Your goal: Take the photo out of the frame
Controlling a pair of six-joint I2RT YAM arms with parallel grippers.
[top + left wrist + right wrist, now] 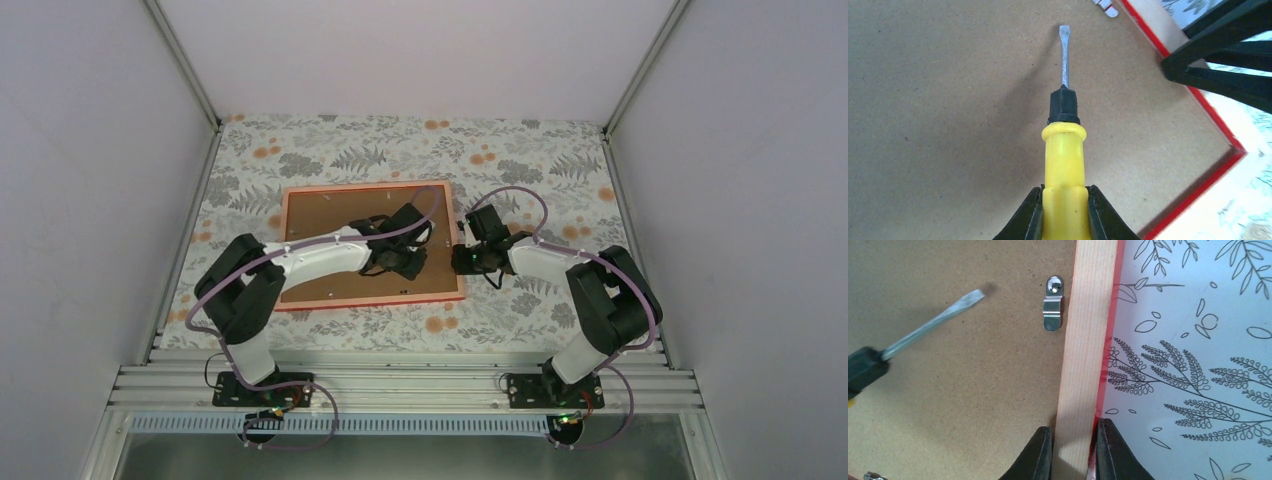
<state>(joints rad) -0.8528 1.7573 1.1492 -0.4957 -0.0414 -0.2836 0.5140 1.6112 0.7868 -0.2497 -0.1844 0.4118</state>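
The red frame (372,300) lies face down on the table, its brown fibreboard backing (320,220) up. The photo is hidden under the backing. My left gripper (1064,210) is shut on a yellow-handled screwdriver (1064,155), whose flat blade (1064,45) hovers over the backing (948,125) near the frame's right side. My right gripper (1074,450) is shut on the frame's right wooden rail (1088,340), one finger inside, one outside. A metal turn clip (1053,302) sits against that rail, with the screwdriver blade (935,322) to its left, apart from it.
The table carries a floral patterned cloth (520,160). Both grippers (405,262) (465,258) are close together at the frame's right edge. The right gripper's black fingers (1218,60) show in the left wrist view. White walls enclose the table on three sides.
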